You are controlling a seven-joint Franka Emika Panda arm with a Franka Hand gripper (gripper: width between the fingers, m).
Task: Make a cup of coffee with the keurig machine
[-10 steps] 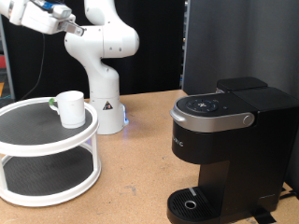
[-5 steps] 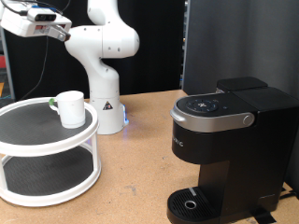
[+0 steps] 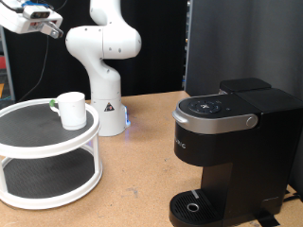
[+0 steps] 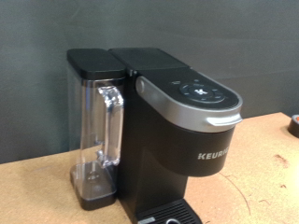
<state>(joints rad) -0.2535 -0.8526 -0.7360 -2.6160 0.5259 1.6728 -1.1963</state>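
Observation:
The white cup (image 3: 71, 109) stands upright on the top tier of a white round two-tier stand (image 3: 47, 151) at the exterior view's left. The black keurig machine (image 3: 229, 151) stands at the exterior view's right with its silver-grey lid down and its round drip tray (image 3: 194, 205) bare. My gripper (image 3: 55, 29) is high in the exterior view's top left corner, well above the cup and far from the machine. The wrist view shows the keurig machine (image 4: 182, 126) side-on from a distance, with its clear water tank (image 4: 98, 131). No fingers show there.
The arm's white base (image 3: 106, 104) stands on the brown tabletop (image 3: 133, 180) just behind the stand. A black panel (image 3: 237, 43) rises behind the machine. A dark object (image 4: 294, 124) sits at the table's edge in the wrist view.
My gripper has swung towards the exterior view's left, from near the arm's shoulder to the top left corner. The cup and the machine have not moved.

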